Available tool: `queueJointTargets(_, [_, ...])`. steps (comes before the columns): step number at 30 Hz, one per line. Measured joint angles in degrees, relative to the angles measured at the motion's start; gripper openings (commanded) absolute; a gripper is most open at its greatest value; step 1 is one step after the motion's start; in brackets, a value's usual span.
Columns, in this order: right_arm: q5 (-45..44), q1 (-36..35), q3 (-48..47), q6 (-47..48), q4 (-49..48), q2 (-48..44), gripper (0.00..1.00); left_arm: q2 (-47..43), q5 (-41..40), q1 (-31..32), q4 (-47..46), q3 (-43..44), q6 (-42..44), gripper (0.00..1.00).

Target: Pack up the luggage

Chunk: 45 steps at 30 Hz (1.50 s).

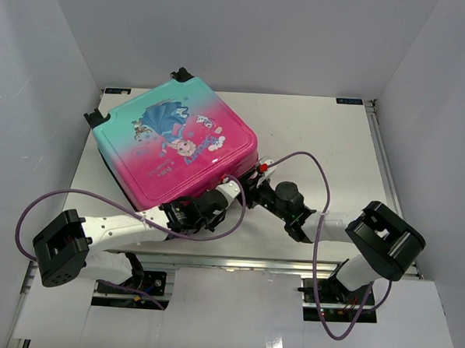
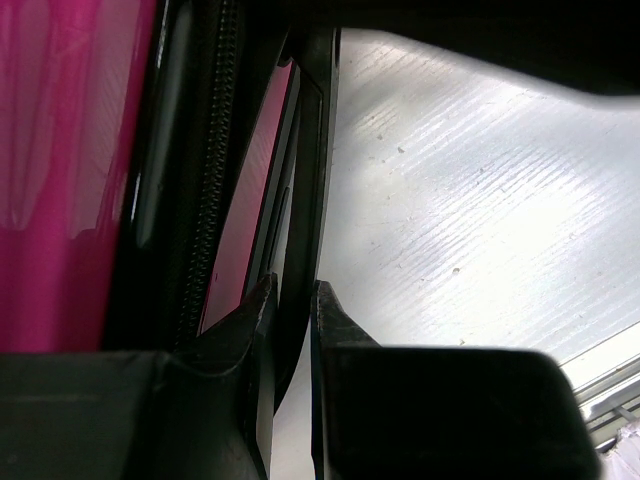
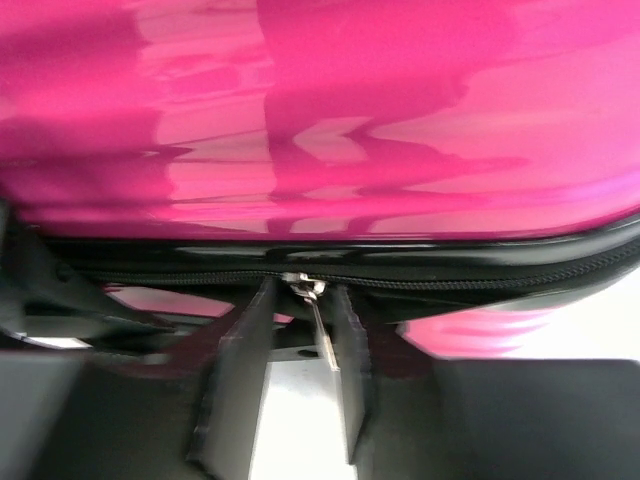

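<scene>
the luggage (image 1: 175, 148) lies flat on the table (image 1: 320, 140), princess print up, toward the back left corner, its pink side facing the near edge. both grippers meet at that pink side. the left gripper (image 1: 233, 186) has its fingers (image 2: 250, 340) drawn narrow, closed on a black strip (image 2: 318, 150) running along the luggage's side. the right gripper (image 1: 256, 171) stands narrowly apart around the silver zipper pull (image 3: 318, 320) hanging from the black zipper (image 3: 480, 283); the pull lies against one finger, with a gap at the other
</scene>
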State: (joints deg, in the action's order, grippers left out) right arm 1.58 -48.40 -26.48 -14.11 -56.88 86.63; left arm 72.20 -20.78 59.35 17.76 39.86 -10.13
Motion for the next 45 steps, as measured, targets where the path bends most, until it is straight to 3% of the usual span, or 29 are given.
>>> queueJointTargets(3, [-0.7,0.0,0.0,0.3,0.1,0.0,0.26,0.0,0.0,0.0,0.0,0.0,0.0,0.00])
queueJointTargets(6, [-1.0,0.0,0.0,0.6,0.2,0.0,0.12,0.0,0.0,0.0,0.0,0.0,0.0,0.00])
queueJointTargets(8, [-0.9,-0.1,0.0,0.6,0.3,0.3,0.08,-0.1,0.0,0.0,0.0,0.0,0.0,0.00])
queueJointTargets(18, [-5.9,-0.3,-0.3,1.0,6.2,-3.2,0.08,-0.7,-0.8,0.0,0.6,-0.1,-1.5,0.00])
queueJointTargets(30, [-4.8,10.0,-3.4,3.2,14.2,-6.3,0.08,-2.6,-1.6,0.0,1.7,-0.2,-3.8,0.00])
queueJointTargets(45, [5.6,19.8,-17.1,6.8,16.5,7.0,0.08,-4.5,-1.5,0.0,-0.2,-2.0,-4.7,0.00])
